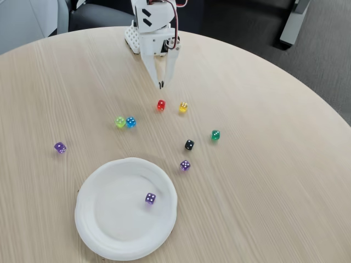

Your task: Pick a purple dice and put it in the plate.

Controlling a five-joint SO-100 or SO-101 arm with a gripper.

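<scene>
A: State of the fingers [160, 84]?

B: In the fixed view the two tips meet at a point above the tabletop [274, 181], nothing between them. They hang just behind the red die [160, 104], with the yellow die [183, 107] just to its right.

A: Location of the purple dice?

B: Three purple cubes are visible. One lies inside the plate [88, 219], right of its centre [150, 198]. The purple dice [185, 165] nearest the fingers sits on the tabletop just off the plate's upper right rim, below the black die [189, 144]. A third purple die [60, 147] rests well apart at the left.

A: Other items?

B: A green die [215, 135] at the right; a lime die [120, 121] touching a blue die [130, 121] at the left.

A: Handling characteristics?

B: Judged rigid, very light, smooth-faced and likely slippery. Grip two opposite flat faces, not corners; a skewed closure could squirt it sideways. The black die nearby limits approach clearance.
</scene>
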